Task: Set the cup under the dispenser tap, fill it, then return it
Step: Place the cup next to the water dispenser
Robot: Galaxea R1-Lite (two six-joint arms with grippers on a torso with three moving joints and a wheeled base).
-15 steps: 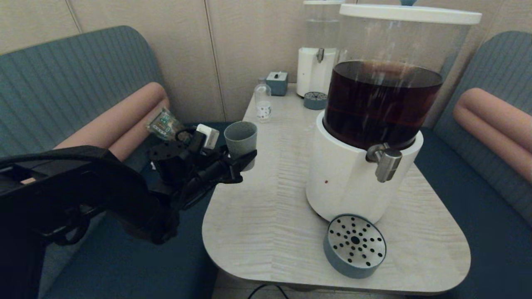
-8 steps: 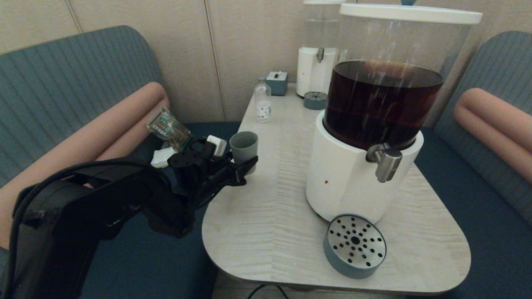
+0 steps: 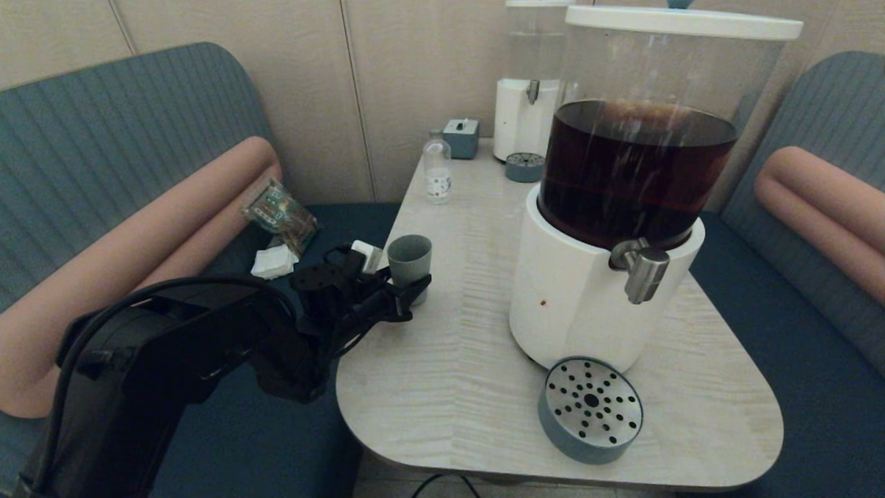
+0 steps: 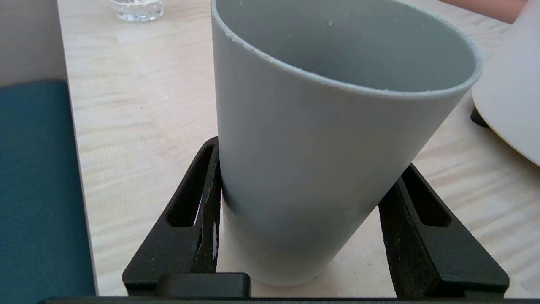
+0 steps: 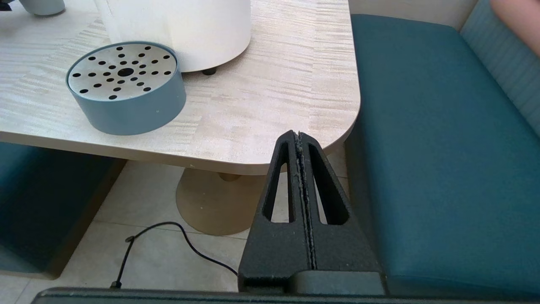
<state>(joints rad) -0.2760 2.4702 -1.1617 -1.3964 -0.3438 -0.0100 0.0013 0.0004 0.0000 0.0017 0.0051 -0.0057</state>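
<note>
While the cup is sitting at the left edge of the table, well apart from the dispenser tap, its visible inner wall is showing a few small droplets, but filling seems not yet done. The left end effector is clasping its lower body, arm reaching low from the left; the right end effector is hanging pressed together below the table's near edge.

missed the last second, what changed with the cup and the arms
The left end effector has carried the cup downward and a little toward the dispenser, to the table's left edge; its fingers remain around the cup's base. The dispenser tap, drip tray and small bottle have not moved. The right end effector sits off the table's near corner.
</note>
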